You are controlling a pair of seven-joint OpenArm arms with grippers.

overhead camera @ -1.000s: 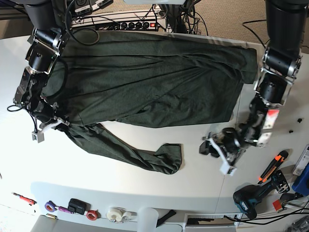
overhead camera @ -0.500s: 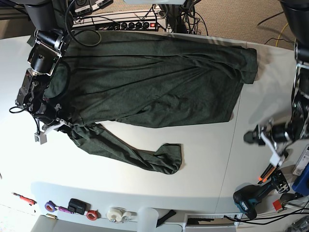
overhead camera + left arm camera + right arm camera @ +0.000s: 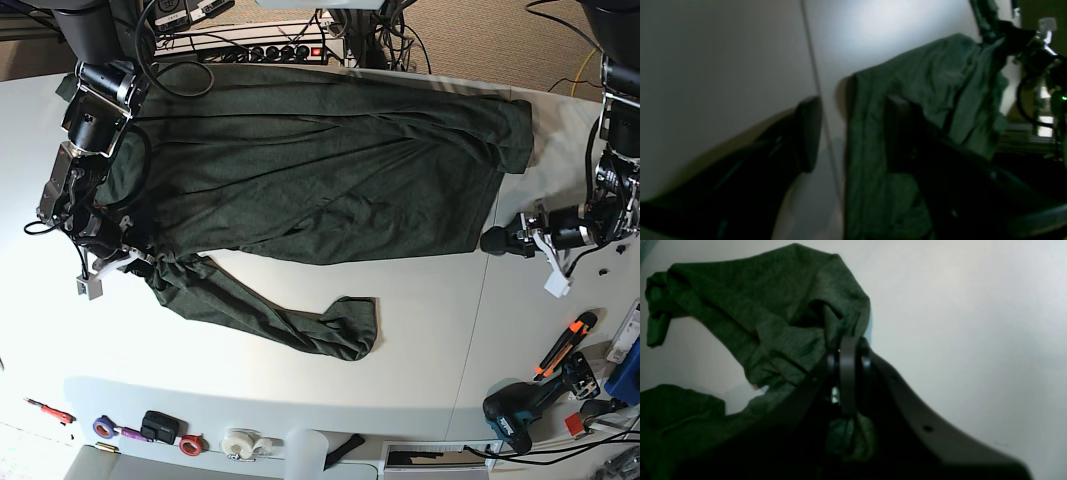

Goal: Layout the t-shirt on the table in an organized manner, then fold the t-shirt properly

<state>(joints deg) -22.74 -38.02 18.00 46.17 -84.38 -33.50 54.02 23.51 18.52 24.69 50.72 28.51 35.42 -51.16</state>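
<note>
The t-shirt (image 3: 300, 170) lies spread across the far half of the table (image 3: 420, 340), its dark green body stretched wide from the base view's left side to a sleeve near the right edge, with creases fanning through the middle. A long strip of the same cloth trails toward the near side and ends in a bunched curl about mid-table.

On the left of the base view, the right gripper (image 3: 120, 262) sits low at the shirt's edge, right where that trailing strip begins. The right wrist view gives the close look: the jaws are pressed together on a fold of green fabric, the cloth gathered and puckered around the black fingers (image 3: 847, 373), and the material rises in a hump beyond them. The white tabletop shows to the right of the pinch.

Over on the right of the base view, the left gripper (image 3: 522, 243) hangs just beside the shirt's lower corner, apart from it, over bare table. Its jaws stand part open with nothing between them. In the left wrist view one dark finger (image 3: 806, 133) sits over the white surface by the table's thin seam (image 3: 813, 66), the other is seen against the green cloth, and the shirt's edge runs between them in the picture.

Tools, tape rolls and a drill (image 3: 520, 410) line the near rim of the table.
</note>
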